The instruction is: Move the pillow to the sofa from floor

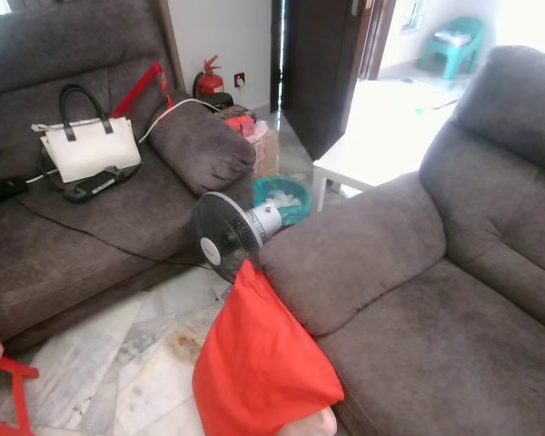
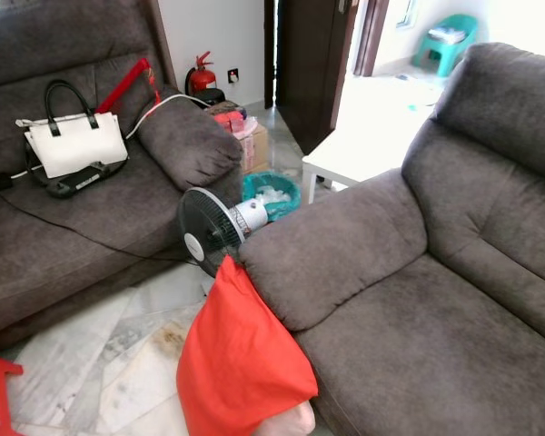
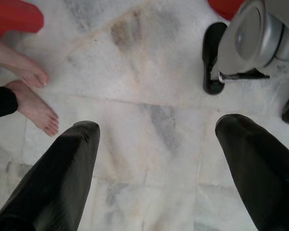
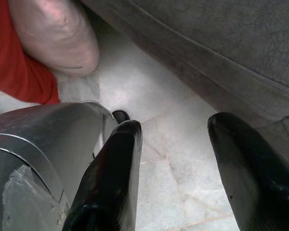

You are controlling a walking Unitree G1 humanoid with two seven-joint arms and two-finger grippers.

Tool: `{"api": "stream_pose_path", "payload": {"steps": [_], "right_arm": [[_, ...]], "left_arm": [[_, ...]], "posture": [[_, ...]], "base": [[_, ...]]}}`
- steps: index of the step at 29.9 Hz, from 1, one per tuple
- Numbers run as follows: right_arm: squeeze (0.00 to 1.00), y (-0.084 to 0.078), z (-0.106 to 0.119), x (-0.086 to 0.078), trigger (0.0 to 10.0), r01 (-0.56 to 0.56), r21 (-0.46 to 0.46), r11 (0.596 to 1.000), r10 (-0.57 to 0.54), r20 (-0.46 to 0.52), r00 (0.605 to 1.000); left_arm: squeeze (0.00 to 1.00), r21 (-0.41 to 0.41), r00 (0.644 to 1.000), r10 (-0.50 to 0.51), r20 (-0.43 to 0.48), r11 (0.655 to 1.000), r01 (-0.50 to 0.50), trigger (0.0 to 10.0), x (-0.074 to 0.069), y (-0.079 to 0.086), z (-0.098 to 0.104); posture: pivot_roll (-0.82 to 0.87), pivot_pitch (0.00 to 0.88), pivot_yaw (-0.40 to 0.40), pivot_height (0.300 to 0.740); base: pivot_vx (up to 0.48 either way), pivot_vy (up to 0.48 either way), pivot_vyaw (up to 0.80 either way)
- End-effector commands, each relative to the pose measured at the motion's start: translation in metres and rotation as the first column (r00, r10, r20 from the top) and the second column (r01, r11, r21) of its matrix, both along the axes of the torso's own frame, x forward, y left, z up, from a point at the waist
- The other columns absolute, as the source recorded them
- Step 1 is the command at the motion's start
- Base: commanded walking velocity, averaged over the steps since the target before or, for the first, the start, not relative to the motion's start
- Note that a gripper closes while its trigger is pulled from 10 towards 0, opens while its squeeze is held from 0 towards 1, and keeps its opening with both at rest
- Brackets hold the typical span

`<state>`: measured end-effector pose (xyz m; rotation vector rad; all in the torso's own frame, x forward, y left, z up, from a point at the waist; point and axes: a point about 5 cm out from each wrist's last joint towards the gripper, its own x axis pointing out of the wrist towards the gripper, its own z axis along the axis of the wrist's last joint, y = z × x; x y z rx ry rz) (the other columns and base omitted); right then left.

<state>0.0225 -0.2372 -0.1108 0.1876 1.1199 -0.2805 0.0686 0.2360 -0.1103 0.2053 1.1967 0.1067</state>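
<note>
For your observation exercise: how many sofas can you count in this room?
2. One sofa on the robot's left carries a white handbag; the other sofa on its right has the red pillow leaning against it.

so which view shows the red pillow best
The left eye view: the red pillow leans whole against the sofa arm. The right eye view matches it; the right wrist view catches one red edge with a pale inner corner.

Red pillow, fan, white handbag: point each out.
red pillow [image 1: 254, 363]: left eye view, middle of its face.
fan [image 1: 223, 238]: left eye view, front grille.
white handbag [image 2: 75, 143]: right eye view, front panel.
</note>
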Motion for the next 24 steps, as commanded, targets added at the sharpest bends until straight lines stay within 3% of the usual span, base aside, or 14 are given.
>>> {"api": "stream_pose_path", "payload": {"steps": [1, 7, 24], "right_arm": [[0.00, 0.0041, -0.0013, -0.0053, 10.0, 0.000, 0.011, 1.000, 0.001, -0.014, 1.000], [0.00, 0.0042, -0.0013, -0.0054, 10.0, 0.004, 0.013, 1.000, -0.004, -0.013, 1.000], [0.00, 0.0042, -0.0014, -0.0056, 10.0, 0.018, 0.016, 1.000, -0.018, -0.012, 1.000]], "left_arm": [[0.00, 0.008, 1.000, 0.009, -0.016, 1.000, -0.009, 10.0, -0.0055, 0.0043, 0.0000], [0.00, 0.006, 1.000, 0.008, -0.016, 1.000, -0.008, 10.0, -0.0052, 0.0040, 0.0000], [0.00, 0.005, 1.000, 0.016, -0.007, 1.000, -0.016, 10.0, -0.0040, 0.0044, 0.0004]], "posture": [[0.09, 0.002, -0.012, 0.740], [0.09, 0.001, -0.012, 0.740], [0.09, 0.003, -0.012, 0.740]], "base": [[0.000, 0.000, 0.80], [0.000, 0.000, 0.78], [0.000, 0.000, 0.00]]}}
